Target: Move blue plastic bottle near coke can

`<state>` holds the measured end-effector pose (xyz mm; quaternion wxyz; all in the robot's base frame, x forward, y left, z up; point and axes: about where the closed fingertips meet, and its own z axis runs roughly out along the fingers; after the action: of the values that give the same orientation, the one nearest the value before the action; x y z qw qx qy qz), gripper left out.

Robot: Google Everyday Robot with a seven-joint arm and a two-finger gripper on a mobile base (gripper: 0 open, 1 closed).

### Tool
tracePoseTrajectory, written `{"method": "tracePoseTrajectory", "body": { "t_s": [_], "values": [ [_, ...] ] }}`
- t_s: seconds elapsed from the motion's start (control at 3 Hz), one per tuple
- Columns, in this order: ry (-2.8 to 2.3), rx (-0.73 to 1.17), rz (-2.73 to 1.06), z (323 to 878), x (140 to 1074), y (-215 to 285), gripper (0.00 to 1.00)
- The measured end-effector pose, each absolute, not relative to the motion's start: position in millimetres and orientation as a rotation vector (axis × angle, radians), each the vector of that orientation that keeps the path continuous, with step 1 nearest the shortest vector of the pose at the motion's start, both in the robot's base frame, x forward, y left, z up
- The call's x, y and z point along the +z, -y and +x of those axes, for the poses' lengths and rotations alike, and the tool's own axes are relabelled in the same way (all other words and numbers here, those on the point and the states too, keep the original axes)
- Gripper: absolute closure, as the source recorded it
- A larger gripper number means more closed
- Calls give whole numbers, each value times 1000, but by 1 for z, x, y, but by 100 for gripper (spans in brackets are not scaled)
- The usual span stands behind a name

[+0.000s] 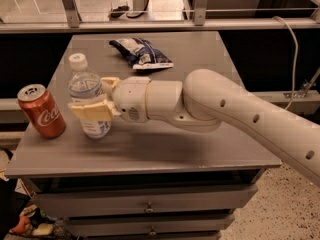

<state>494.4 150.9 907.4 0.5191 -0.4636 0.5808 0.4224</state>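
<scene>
— While the gripper (89, 95) is clamping the blue plastic bottle (82, 86) around its middle, where is it standing?

— It's standing upright near the table's (200, 54) left edge, just beside the coke can (42, 111), not touching.

— How is it handling?

— I'm judging it light, thin-walled and slick, so hard squeezing is risking a crumple. Gripping the label band is keeping it from tipping.

The white arm (240, 114) comes in from the near right and lies level toward the left, and the gripper (90, 96) at its left end has its tan fingers (92, 111) clamped around the blue plastic bottle (82, 81).
</scene>
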Motion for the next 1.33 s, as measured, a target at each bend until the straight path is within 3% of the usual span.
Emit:
{"method": "tracePoseTrajectory", "body": {
  "t_s": [0.33,0.67,1.33],
  "values": [
    [-1407,1008,-1126,493,903,-154,100],
    [-1407,1008,-1126,493,906,-154,82],
    [-1405,1010,-1130,492,907,-156,28]
  ]
}}
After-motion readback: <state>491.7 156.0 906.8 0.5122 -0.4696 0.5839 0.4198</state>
